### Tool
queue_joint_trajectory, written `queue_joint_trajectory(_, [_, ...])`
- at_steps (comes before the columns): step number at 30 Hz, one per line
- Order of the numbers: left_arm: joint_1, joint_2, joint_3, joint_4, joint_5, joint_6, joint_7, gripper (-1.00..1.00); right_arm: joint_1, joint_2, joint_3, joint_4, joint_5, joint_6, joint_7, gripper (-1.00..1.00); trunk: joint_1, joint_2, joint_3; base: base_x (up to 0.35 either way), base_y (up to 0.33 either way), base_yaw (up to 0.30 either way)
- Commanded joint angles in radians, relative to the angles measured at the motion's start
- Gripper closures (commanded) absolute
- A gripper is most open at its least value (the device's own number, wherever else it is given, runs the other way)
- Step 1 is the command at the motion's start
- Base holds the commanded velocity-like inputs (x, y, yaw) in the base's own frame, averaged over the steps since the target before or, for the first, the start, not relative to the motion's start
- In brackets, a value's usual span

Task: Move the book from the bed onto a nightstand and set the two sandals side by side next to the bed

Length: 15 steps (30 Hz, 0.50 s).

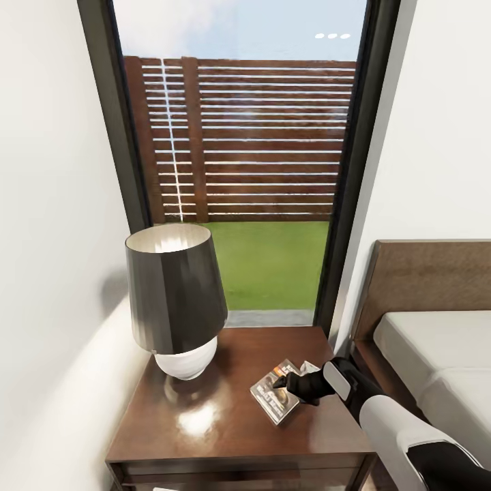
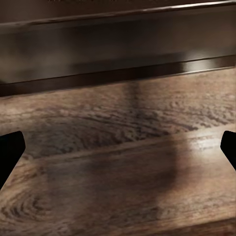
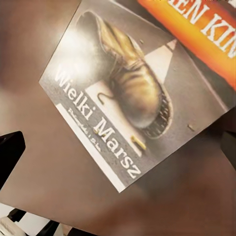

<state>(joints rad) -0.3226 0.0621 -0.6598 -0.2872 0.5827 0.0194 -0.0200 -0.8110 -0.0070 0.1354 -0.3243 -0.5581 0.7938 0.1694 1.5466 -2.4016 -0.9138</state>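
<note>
One arm shows in the head view: the right arm, white-sleeved with a black wrist, reaches in from the lower right corner and slants up and to the left over the nightstand (image 1: pixel 204 423). Its forearm is nearly level, the wrist bent slightly down, and the right gripper (image 1: pixel 281 383) hovers over the right part of the glossy dark-brown top. Directly beneath those black fingers lies the book (image 1: pixel 275 397), flat on the wood, its grey cover turned at an angle to the nightstand's edges. In the right wrist view the book (image 3: pixel 132 93) lies face up, showing a worn boot, white title lettering and an orange band, while the two fingertips sit far apart at the picture's edges, clear of the cover: the pincer is wide and holds nothing.

The left gripper (image 2: pixel 118 152) likewise stands wide, its dark tips apart over brown wood-plank floor (image 2: pixel 123 187), with a dark furniture edge just beyond.

Farther back on the nightstand stands a lamp (image 1: pixel 174 300) with a dark shade and white base. To the right is the bed (image 1: pixel 436 341), and behind both a tall dark-framed window (image 1: pixel 245 170).
</note>
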Motion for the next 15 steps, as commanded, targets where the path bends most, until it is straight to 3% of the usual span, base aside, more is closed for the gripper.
queue_joint_trajectory(1, [-0.001,0.001,-0.004,-0.001,0.008,0.002,-0.001,-1.0,0.0,-0.001,0.004,-0.001,0.008,0.002,0.008,-1.0,0.0,0.0,-0.001,0.0,0.0,0.0])
queue_joint_trajectory(15, [-0.001,0.001,-0.004,-0.001,0.008,0.002,-0.001,-1.0,0.0,-0.002,0.004,-0.001,0.007,0.002,0.007,-1.0,0.0,0.0,-0.001,0.0,0.0,0.0])
